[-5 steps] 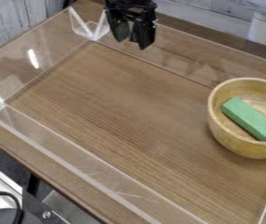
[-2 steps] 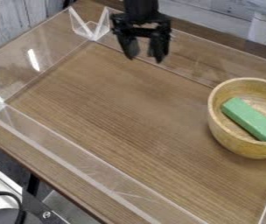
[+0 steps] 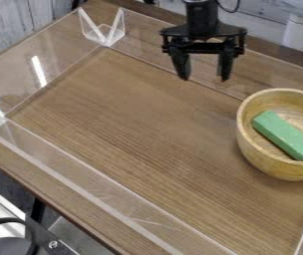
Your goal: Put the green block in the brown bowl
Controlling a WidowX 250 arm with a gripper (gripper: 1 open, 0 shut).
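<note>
The green block (image 3: 287,135) lies flat inside the brown bowl (image 3: 254,148), a round tan wooden bowl at the right side of the table. My gripper (image 3: 205,70) hangs above the far part of the table, up and to the left of the bowl, apart from it. Its two black fingers (image 3: 183,66) point down and stand wide open with nothing between them.
A wooden tabletop (image 3: 128,129) is ringed by low clear plastic walls (image 3: 101,30). The near wall (image 3: 61,164) runs along the front left edge. Dark equipment shows below the table at the bottom left corner.
My gripper has travelled to the right along the far side of the table, toward the bowl, and turned so both fingers face the camera. The block and bowl have not moved.
</note>
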